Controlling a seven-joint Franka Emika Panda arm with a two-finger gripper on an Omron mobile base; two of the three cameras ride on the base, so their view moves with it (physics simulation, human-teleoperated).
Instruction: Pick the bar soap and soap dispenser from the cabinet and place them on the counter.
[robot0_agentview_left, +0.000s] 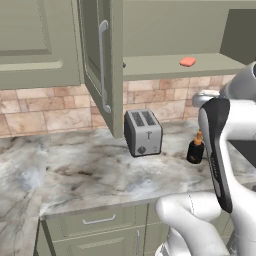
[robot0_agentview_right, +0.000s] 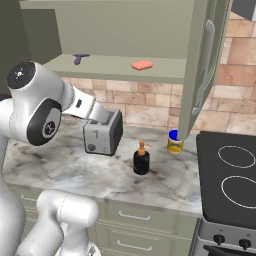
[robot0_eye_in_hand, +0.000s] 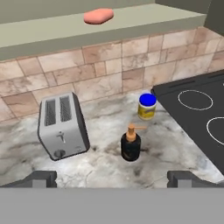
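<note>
Bar soap (robot0_eye_in_hand: 99, 16), a flat salmon-pink rounded block, lies on the olive cabinet (robot0_agentview_left: 165, 65) shelf. The black soap dispenser (robot0_eye_in_hand: 131, 143) stands upright on the veined marbled counter (robot0_eye_in_hand: 105, 164), right of the toaster (robot0_eye_in_hand: 61, 127). The gripper (robot0_eye_in_hand: 113, 178) is spread wide, empty.

One bar soap (robot0_eye_in_hand: 99, 16) sits near the front edge of the cabinet (robot0_agentview_right: 120, 67) shelf, alongside one small purple item (robot0_agentview_right: 79, 58) at the shelf's far end. On the counter (robot0_eye_in_hand: 105, 157): one soap dispenser (robot0_eye_in_hand: 131, 143), one toaster (robot0_eye_in_hand: 61, 127), and one yellow jar (robot0_eye_in_hand: 147, 106) toward the back edge. One stove (robot0_agentview_right: 230, 180) shows two burner rings. Two cabinet doors (robot0_agentview_left: 102, 65) stand open.
</note>
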